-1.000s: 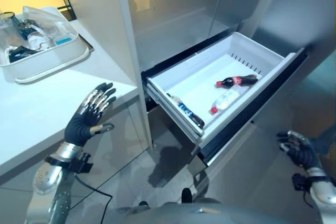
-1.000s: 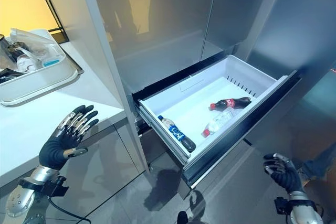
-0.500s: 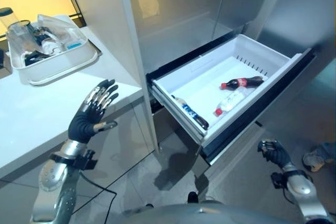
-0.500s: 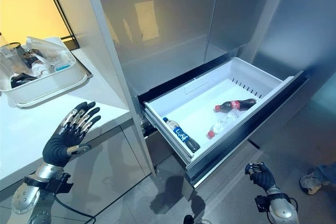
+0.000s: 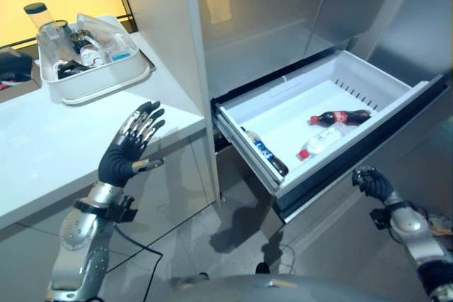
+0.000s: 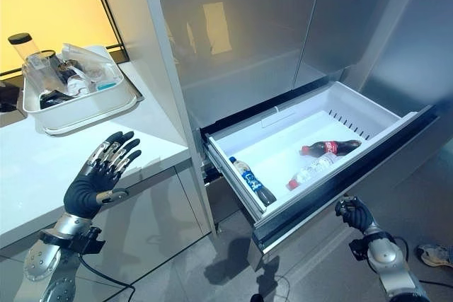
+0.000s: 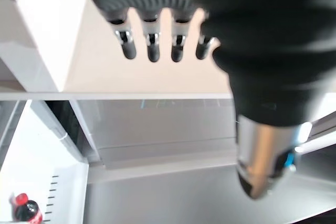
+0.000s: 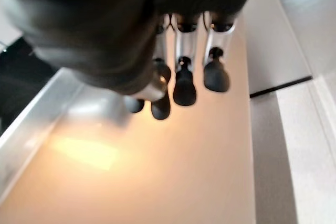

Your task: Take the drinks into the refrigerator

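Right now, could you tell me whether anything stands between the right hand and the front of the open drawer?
Nothing visible does. The right hand sits just below the drawer front's edge, with three bottles lying inside and the left hand raised by the counter.

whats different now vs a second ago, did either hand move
The right hand has moved sideways and slightly down to just under the open drawer's front, fingers curled, holding nothing. The camera has shifted too. The left hand stays raised and open beside the counter. The three bottles lie in the drawer as before.
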Tool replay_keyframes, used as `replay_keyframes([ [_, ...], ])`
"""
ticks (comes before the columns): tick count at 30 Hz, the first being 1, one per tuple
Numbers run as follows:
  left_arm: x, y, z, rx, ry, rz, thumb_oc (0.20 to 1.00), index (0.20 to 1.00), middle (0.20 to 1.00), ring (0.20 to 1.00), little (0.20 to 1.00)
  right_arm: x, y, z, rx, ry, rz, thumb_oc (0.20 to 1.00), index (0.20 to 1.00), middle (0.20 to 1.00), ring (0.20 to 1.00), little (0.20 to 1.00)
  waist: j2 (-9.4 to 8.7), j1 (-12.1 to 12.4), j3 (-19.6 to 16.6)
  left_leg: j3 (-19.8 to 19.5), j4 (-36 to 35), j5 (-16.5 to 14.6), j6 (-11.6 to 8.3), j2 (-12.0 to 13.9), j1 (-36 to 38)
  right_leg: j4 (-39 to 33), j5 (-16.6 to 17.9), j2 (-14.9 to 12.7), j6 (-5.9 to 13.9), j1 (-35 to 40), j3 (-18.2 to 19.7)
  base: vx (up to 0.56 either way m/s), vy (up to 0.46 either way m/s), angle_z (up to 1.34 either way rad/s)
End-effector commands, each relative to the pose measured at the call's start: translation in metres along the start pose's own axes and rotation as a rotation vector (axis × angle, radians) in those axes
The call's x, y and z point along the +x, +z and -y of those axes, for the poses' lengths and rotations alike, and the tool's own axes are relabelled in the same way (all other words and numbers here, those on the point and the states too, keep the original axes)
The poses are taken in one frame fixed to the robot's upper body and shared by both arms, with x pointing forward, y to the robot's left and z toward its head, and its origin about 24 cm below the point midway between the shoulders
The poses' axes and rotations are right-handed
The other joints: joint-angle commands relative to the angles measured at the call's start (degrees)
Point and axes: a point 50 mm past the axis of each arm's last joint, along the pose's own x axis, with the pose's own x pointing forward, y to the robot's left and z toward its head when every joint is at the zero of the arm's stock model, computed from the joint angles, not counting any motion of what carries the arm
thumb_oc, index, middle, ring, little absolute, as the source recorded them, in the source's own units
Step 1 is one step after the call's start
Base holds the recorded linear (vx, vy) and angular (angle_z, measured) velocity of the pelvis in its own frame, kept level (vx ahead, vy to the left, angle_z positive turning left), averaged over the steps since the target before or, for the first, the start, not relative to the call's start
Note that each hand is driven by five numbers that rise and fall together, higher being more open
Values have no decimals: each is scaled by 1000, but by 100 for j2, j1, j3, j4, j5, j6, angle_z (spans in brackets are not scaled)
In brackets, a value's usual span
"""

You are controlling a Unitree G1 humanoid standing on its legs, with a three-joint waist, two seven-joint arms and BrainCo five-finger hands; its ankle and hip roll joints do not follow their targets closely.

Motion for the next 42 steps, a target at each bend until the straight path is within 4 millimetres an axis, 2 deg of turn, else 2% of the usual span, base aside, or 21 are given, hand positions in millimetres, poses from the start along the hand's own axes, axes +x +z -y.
replay_keyframes([
  [1, 17, 18, 11, -7, -98, 120, 1000, 1000, 1000, 1000, 1000, 39, 94, 23, 17, -70, 314, 200, 200, 200, 200, 200, -237, 507, 1, -90, 55, -439, 339, -302, 53, 905, -346, -477, 572, -236, -263, 5, -7, 4],
  [8, 22, 18, 15, -34, -111, 120, 1000, 1000, 1000, 1000, 1000, 58, 163, 22, -22, -36, 461, 200, 200, 200, 200, 200, -267, 720, 43, -147, 71, -412, 334, -293, 20, 912, -355, -484, 555, -214, -359, 4, -3, 3],
  [9, 24, 17, 17, -49, -115, 121, 1000, 1000, 1000, 1000, 1000, 63, 188, 21, -22, -37, 515, 200, 200, 200, 200, 200, -282, 796, 50, -165, 80, -400, 329, -287, 4, 907, -354, -483, 546, -202, -373, 7, -8, 3],
  [10, 24, 17, 17, -48, -113, 122, 1000, 1000, 1000, 1000, 1000, 63, 189, 22, -22, -37, 517, 200, 200, 200, 200, 200, -280, 789, 57, -165, 80, -400, 329, -287, 5, 906, -353, -483, 546, -201, -373, 3, -8, 5],
  [13, 27, 17, 19, -56, -116, 129, 1000, 1000, 1000, 1000, 1000, 65, 232, 13, -14, -1, 614, 200, 200, 200, 200, 200, -295, 901, 64, -180, 98, -390, 325, -280, -5, 891, -353, -485, 539, -191, -406, 9, -6, 7],
  [17, 29, 18, 18, -52, -107, 132, 1000, 1000, 1000, 1000, 1000, 62, 271, 7, -2, 16, 707, 200, 200, 200, 200, 200, -300, 971, 63, -163, 127, -401, 328, -285, 0, 888, -354, -483, 531, -181, -402, 6, 4, 8],
  [19, 30, 19, 18, -53, -103, 139, 1000, 1000, 1000, 1000, 1000, 60, 277, 1, 22, 30, 728, 200, 200, 200, 200, 200, -297, 983, 73, -159, 148, -407, 334, -290, -11, 891, -352, -495, 530, -181, -408, -13, 18, 10],
  [21, 31, 19, 17, -44, -102, 139, 1000, 1000, 1000, 1000, 1000, 59, 273, -1, 35, 34, 726, 200, 200, 200, 200, 200, -297, 970, 72, -170, 153, -415, 343, -299, -19, 906, -356, -505, 537, -189, -410, -1, 20, 20],
  [25, 29, 19, 15, -34, -89, 136, 1000, 1000, 1000, 1000, 1000, 57, 253, -8, 88, 44, 704, 200, 200, 200, 200, 200, -310, 943, 64, -187, 139, -416, 355, -312, -26, 908, -361, -526, 554, -179, -418, -2, 17, 8],
  [30, 28, 18, 10, -20, -44, 145, 1000, 1000, 1000, 1000, 1000, 48, 209, -10, 232, -4, 663, 200, 200, 200, 200, 200, -302, 818, 101, -197, 113, -415, 381, -324, -40, 925, -340, -551, 572, -224, -385, 0, 0, 0],
  [32, 27, 18, 10, -14, -38, 148, 1000, 1000, 1000, 1000, 1000, 44, 203, -9, 246, -18, 665, 200, 200, 200, 200, 200, -305, 804, 93, -196, 110, -419, 385, -326, -39, 932, -341, -549, 574, -234, -381, 0, 0, 0],
  [34, 27, 17, 8, -9, -14, 158, 1000, 1000, 1000, 1000, 1000, 35, 183, -11, 294, -42, 658, 200, 200, 200, 200, 200, -293, 709, 117, -178, 106, -425, 394, -325, -32, 950, -352, -549, 577, -249, -367, 0, 0, 0],
  [35, 27, 17, 8, -9, -15, 156, 1000, 1000, 1000, 1000, 1000, 35, 182, -11, 295, -43, 656, 200, 200, 200, 200, 200, -295, 718, 108, -179, 105, -426, 394, -325, -32, 951, -353, -549, 577, -249, -368, 0, 0, 0],
  [38, 25, 16, 6, 3, 11, 162, 1000, 1000, 1000, 1000, 1000, 25, 159, -17, 354, -57, 626, 200, 200, 200, 200, 200, -285, 603, 105, -155, 89, -441, 392, -322, -8, 943, -364, -536, 578, -255, -343, 8, 19, -4],
  [39, 25, 16, 6, 15, 20, 168, 1000, 1000, 1000, 1000, 1000, 19, 149, -19, 378, -60, 620, 269, 269, 269, 269, 269, -279, 530, 109, -136, 88, -448, 389, -311, 5, 946, -369, -531, 580, -259, -325, 3, 18, -4],
  [40, 24, 16, 6, 15, 20, 167, 1000, 1000, 1000, 1000, 1000, 19, 149, -19, 378, -60, 619, 269, 269, 269, 269, 269, -280, 535, 103, -136, 88, -448, 389, -311, 6, 945, -370, -530, 580, -258, -325, 6, 21, -6],
  [41, 24, 17, 6, 20, 32, 177, 1000, 1000, 1000, 1000, 1000, 13, 141, -23, 433, -69, 613, 1000, 1000, 1000, 1000, 1000, -274, 459, 101, -111, 83, -457, 386, -307, 25, 942, -371, -525, 579, -263, -305, 5, 12, -4],
  [42, 24, 17, 6, 20, 31, 176, 1000, 1000, 1000, 1000, 1000, 13, 141, -24, 434, -68, 612, 1000, 1000, 1000, 1000, 1000, -276, 463, 96, -111, 83, -458, 386, -306, 27, 941, -371, -525, 579, -261, -305, 0, 16, -8],
])
